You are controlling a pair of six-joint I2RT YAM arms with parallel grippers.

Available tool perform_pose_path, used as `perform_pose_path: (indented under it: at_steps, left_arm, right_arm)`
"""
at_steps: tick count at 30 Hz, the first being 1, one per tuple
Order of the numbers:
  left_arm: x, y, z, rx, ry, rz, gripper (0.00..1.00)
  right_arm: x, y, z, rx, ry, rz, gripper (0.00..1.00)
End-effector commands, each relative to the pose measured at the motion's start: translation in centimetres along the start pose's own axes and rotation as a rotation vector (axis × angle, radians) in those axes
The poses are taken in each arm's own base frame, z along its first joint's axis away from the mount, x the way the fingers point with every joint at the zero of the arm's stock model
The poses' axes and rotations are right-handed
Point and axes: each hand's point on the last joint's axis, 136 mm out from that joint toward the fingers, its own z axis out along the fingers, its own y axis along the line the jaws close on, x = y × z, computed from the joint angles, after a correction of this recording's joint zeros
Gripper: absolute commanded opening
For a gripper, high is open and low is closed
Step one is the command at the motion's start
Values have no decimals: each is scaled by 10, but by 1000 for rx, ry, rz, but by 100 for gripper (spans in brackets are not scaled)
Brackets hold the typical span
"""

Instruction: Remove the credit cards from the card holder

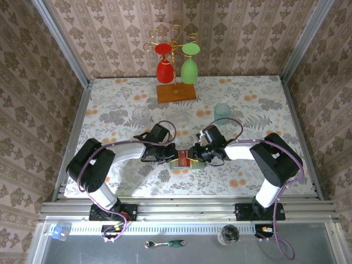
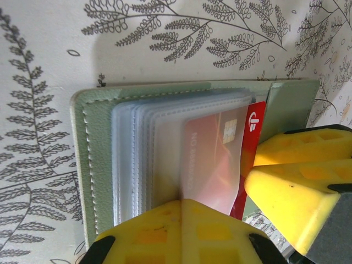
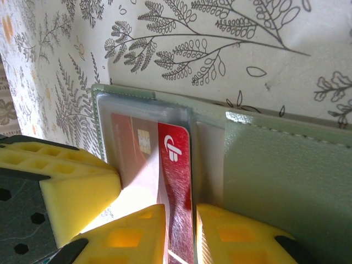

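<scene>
Status: extraction begun, none completed. The card holder [image 1: 181, 161] lies open on the worktop [image 1: 110, 115], at 6 o'clock from the glass rack [image 1: 176, 66], with your left hand [image 1: 165, 154] at its 9 o'clock and your right hand [image 1: 196, 154] at its 3 o'clock. One red credit card [image 2: 254, 129] is partly drawn from its clear sleeve; most of it sits under the plastic, so the pull is yours to finish and the card has yet to be laid down. Your right hand is narrowed to a slit with the card's free edge in it, and I judge the card not yet gripped. Your left hand's fingers are drawn fully together at the holder's edge; whether they pinch a sleeve or merely press, I cannot tell. The top view gives you the layout but is too small to read the pockets. The left wrist view lays out the stack of sleeves [image 2: 132, 159], though I cannot tell whether they hold further cards. The right wrist view gives you the card [image 3: 175, 159] between the fingers.
</scene>
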Motion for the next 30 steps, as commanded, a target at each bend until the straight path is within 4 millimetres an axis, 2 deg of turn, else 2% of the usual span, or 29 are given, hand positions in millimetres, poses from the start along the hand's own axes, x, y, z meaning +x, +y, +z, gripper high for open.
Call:
perform_pose_path:
  at_steps: [1,16,30]
  left_arm:
    - [7,14,5,-55,23,-7,0]
    - [7,15,5,-54,25,-8,0]
    - [7,17,2,-54,27,-16,0]
  right_arm:
    - [4,-1,2,-26,21,17,20]
    - [3,3,2,-46,20,23,13]
    - [6,-21,-23,27,-12,29,9]
